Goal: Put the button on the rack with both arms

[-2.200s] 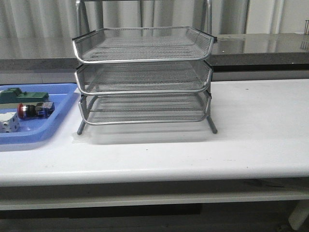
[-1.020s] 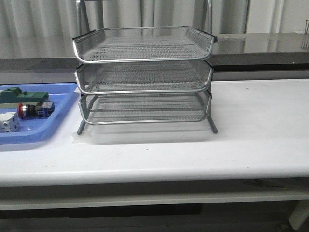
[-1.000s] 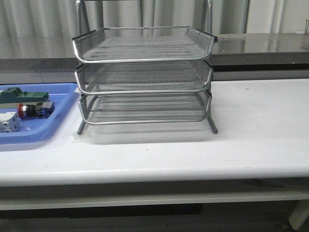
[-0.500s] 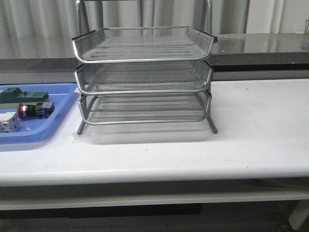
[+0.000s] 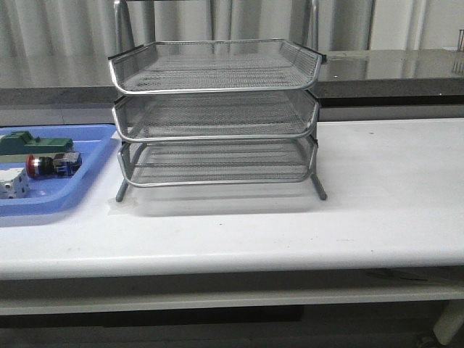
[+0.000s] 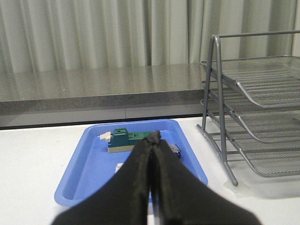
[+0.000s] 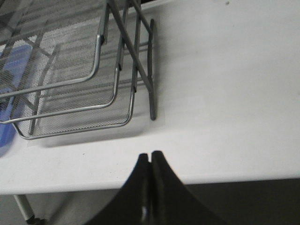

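- Far left on my front cam there's the blue tray sitting on the white desk, partly cut off by the frame edge.
- In that tray I've got a green block toward the back, then the button lying on its side just in front of it, red cap pointing left and the blue end pointing right. A white cube sits nearer to me, close to the button.
- My left gripper is pressed together with nothing in it. On the left wrist cam it's up above the desk, looking at the blue tray, and its tips cover most of the button, so I only catch a bit of blue there.
- Just right of the tray stands the rack, three mesh tiers stacked, all looking bare from here. The tray and the rack's left foot are close, but I can't tell if they touch.
- My right gripper is pressed together too, holding nothing, held high above the desk.
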Available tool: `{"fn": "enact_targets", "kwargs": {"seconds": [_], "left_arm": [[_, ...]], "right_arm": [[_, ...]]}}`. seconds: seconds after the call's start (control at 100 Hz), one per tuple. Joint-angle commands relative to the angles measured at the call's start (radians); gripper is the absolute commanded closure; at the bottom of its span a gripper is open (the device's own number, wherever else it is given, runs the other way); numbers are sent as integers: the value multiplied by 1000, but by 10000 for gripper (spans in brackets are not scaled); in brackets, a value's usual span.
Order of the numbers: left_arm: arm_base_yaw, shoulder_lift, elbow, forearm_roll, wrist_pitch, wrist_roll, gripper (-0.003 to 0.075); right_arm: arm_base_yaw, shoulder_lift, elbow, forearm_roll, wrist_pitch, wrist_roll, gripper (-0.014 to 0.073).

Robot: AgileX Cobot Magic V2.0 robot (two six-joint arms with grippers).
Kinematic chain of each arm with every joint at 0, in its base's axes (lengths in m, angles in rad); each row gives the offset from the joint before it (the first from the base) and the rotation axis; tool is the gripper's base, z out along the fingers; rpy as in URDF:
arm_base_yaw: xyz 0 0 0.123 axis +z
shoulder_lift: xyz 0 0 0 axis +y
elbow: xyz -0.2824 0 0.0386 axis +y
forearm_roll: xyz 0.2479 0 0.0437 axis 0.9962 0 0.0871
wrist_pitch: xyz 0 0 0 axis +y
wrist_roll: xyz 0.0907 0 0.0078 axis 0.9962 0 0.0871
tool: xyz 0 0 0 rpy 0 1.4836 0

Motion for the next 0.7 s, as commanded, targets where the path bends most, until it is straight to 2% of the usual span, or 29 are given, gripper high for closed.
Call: {"fn": "enact_targets", "kwargs": {"seconds": [0.0,0.58,0.69], "left_arm": [[-7,-32,55,-6,-75,-10,741],[-7,-32,55,-6,-75,-10,741],[-7,-32,55,-6,-75,-10,741]], "right_arm": [[-4,60,-57,65,-34,0,664],[-4,334,-59,287,-50,-29,661],[-3,351,-59,313,-52,-35,615]]}}
